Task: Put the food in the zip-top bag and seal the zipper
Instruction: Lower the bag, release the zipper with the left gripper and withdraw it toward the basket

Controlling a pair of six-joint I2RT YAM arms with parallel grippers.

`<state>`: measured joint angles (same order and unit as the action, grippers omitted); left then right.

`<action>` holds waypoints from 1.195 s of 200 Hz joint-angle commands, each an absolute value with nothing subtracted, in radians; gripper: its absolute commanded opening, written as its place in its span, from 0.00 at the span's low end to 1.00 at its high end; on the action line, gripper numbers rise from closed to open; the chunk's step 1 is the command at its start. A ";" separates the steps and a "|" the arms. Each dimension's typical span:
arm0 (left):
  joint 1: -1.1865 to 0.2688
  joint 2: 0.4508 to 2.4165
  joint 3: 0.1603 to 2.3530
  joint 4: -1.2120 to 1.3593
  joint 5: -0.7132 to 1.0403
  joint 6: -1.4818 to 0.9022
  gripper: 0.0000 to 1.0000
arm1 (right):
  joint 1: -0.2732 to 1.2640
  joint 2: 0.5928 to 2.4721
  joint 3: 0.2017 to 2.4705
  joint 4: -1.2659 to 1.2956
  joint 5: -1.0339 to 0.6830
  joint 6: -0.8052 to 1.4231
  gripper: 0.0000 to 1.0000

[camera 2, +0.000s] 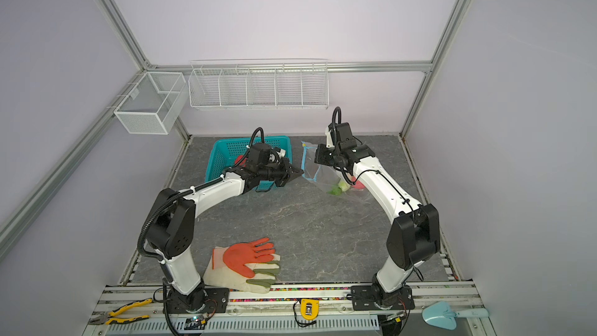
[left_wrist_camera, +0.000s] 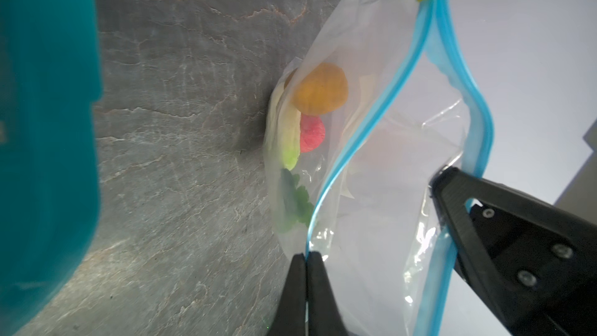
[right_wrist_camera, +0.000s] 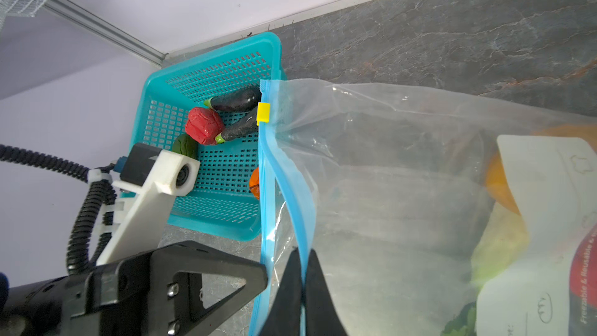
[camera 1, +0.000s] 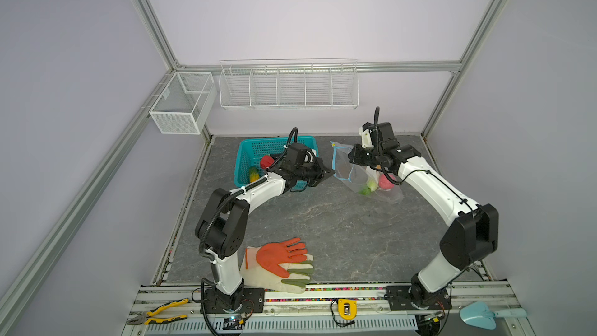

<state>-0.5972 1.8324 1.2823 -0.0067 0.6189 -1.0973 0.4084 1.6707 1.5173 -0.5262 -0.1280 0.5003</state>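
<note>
The clear zip-top bag (camera 1: 363, 172) lies at the back right of the table, its mouth held apart. My left gripper (left_wrist_camera: 306, 255) is shut on one lip of the blue zipper (left_wrist_camera: 371, 124). My right gripper (right_wrist_camera: 303, 253) is shut on the other lip (right_wrist_camera: 290, 189). The yellow slider (right_wrist_camera: 263, 113) sits at the far end. Orange (left_wrist_camera: 321, 88), red (left_wrist_camera: 311, 134) and green (left_wrist_camera: 295, 202) food rests inside the bag. In the teal basket (right_wrist_camera: 206, 189) lie a red piece (right_wrist_camera: 203, 126), dark eggplants (right_wrist_camera: 237, 100) and an orange piece (right_wrist_camera: 254, 182).
Orange-and-white gloves (camera 1: 281, 263) lie near the front edge by the left arm's base. Pliers (camera 1: 158, 315), a yellow tape measure (camera 1: 347, 310) and a blue scoop (camera 1: 484, 315) sit on the front rail. White wire baskets (camera 1: 289, 87) hang on the back wall.
</note>
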 commanded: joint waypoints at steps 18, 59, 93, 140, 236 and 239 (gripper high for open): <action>-0.585 1.798 1.329 -0.198 0.521 -0.970 0.01 | 0.421 1.692 1.549 -0.539 -0.131 0.489 0.07; -0.583 1.759 1.385 -0.362 0.399 -0.874 0.00 | 0.426 1.707 1.559 -0.536 -0.131 0.491 0.07; -0.583 1.754 1.390 -0.369 0.392 -0.869 0.09 | 0.434 1.722 1.572 -0.534 -0.138 0.494 0.07; -0.583 1.732 1.443 -0.414 0.361 -0.821 0.33 | 0.454 1.738 1.574 -0.529 -0.143 0.500 0.07; -0.461 1.724 1.526 -0.570 0.316 -0.688 0.47 | 0.457 1.744 1.574 -0.518 -0.157 0.499 0.07; -0.456 1.729 1.530 -0.577 0.315 -0.685 0.47 | 0.457 1.743 1.574 -0.516 -0.157 0.499 0.07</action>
